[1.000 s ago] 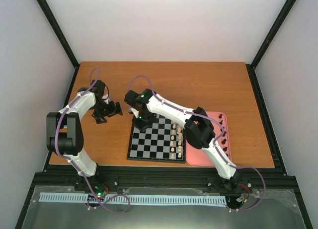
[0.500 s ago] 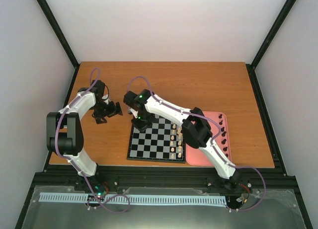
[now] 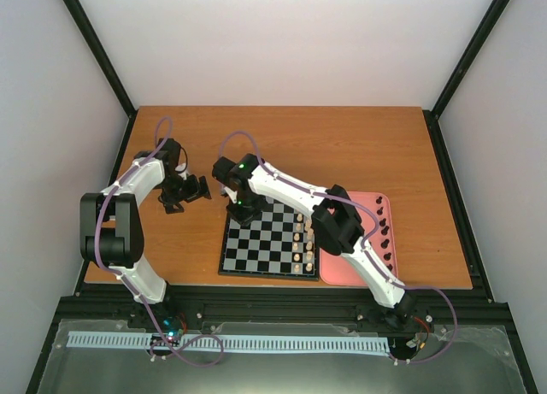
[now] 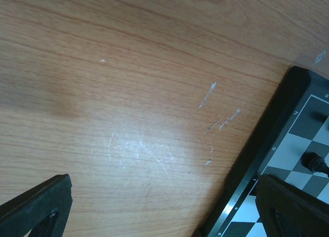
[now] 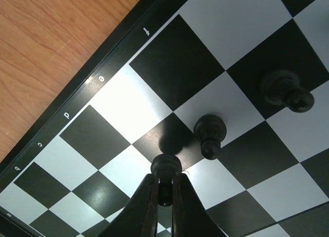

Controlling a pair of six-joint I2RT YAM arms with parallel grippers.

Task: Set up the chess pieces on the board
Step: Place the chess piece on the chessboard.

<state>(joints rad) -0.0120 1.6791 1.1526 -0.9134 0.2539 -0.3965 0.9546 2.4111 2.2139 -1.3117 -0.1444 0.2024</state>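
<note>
Chess pieces (image 5: 209, 129): two black and two rows of light ones on board (image 5: 118, 108), another black one seemingly in right gripper (image 5: 165, 183).

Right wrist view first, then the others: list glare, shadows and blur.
Right wrist: glare whitens the board near its rim; the black piece in the right gripper throws a soft shadow on a dark square. Left wrist: scratches on the table glint, a dim patch lies at left, the left gripper fingers look soft. Top external: even light, no glare.

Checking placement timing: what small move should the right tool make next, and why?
Probably lower a little, then open. The right tool is shut on a black piece over the board; its shadow lies apart from it, so it seems not yet down.
</note>
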